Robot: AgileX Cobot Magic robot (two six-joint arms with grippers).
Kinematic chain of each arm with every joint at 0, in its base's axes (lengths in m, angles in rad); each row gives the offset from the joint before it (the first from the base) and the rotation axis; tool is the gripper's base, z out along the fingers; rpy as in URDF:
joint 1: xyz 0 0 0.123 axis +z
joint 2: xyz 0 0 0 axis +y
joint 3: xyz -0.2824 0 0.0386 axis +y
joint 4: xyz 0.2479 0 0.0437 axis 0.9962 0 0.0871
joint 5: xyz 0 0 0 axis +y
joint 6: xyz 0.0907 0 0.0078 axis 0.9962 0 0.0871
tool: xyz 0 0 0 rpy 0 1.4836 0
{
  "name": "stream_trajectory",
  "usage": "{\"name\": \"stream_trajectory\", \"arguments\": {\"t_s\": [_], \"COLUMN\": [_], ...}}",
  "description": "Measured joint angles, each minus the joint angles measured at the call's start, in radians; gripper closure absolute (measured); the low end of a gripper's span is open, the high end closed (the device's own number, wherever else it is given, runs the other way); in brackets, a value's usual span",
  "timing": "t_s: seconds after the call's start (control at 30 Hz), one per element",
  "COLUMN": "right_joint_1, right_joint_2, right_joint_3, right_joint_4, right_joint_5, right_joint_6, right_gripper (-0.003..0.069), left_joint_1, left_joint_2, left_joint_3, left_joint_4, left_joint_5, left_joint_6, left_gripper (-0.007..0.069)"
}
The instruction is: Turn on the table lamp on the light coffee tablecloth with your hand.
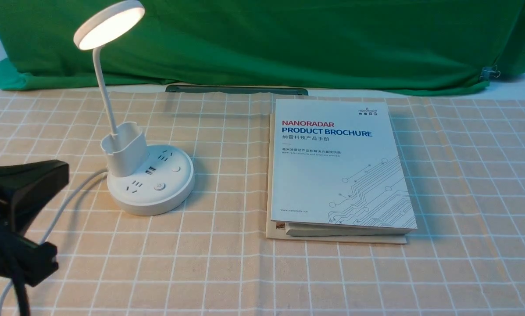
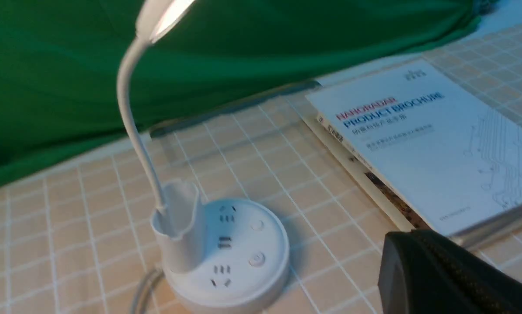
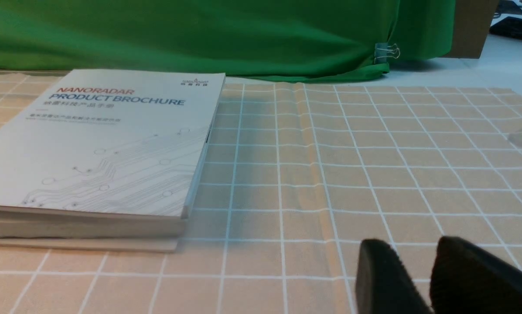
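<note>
White table lamp (image 1: 150, 180), lit, standing on a light coffee tablecloth (image 1: 227, 272) beside a stack of books (image 1: 341, 166).

Front view: the lamp is on the left, its disc head glowing and tilted, its cord (image 1: 71, 199) running past the black left gripper (image 1: 54, 215), which is apart from the base; the books lie right of centre, before a green cloth (image 1: 288, 39). Left wrist view: the lamp and books show again; the left gripper's fingertips appear pressed together, though the edge of the picture cuts them off. Right wrist view: the right gripper (image 3: 422, 244), blurred, has its fingers slightly spread above the tablecloth, holding nothing visible, near the books.
</note>
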Motion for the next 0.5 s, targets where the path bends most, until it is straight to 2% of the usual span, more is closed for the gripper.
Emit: {"name": "stream_trajectory", "arguments": {"t_s": [0.1, 0.2, 0.23, 0.27, 0.37, 0.5], "right_joint_1": [0.000, 0.000, 0.000, 0.000, 0.000, 0.000], "right_joint_2": [0.000, 0.000, 0.000, 0.000, 0.000, -0.001], "right_joint_3": [0.000, 0.000, 0.000, 0.000, 0.000, 0.000], "right_joint_4": [0.000, 0.000, 0.000, 0.000, 0.000, 0.000], "right_joint_5": [0.000, 0.000, 0.000, 0.000, 0.000, 0.000], "right_joint_6": [0.000, 0.000, 0.000, 0.000, 0.000, 0.000], "right_gripper": [0.0419, 0.0419, 0.0419, 0.0419, 0.0419, 0.0419], "left_joint_1": [0.025, 0.120, 0.127, 0.186, 0.267, 0.318], "left_joint_2": [-0.112, -0.249, -0.259, -0.335, -0.451, -0.532], "left_joint_3": [0.103, 0.257, 0.267, 0.349, 0.469, 0.550], "left_joint_4": [0.091, 0.130, 0.132, 0.141, 0.150, 0.154], "left_joint_5": [-0.148, -0.333, -0.349, -0.388, -0.383, -0.299], "left_joint_6": [-0.058, -0.098, -0.102, -0.150, -0.245, -0.295], "left_gripper": [0.0624, 0.0624, 0.0624, 0.0624, 0.0624, 0.0624]}}
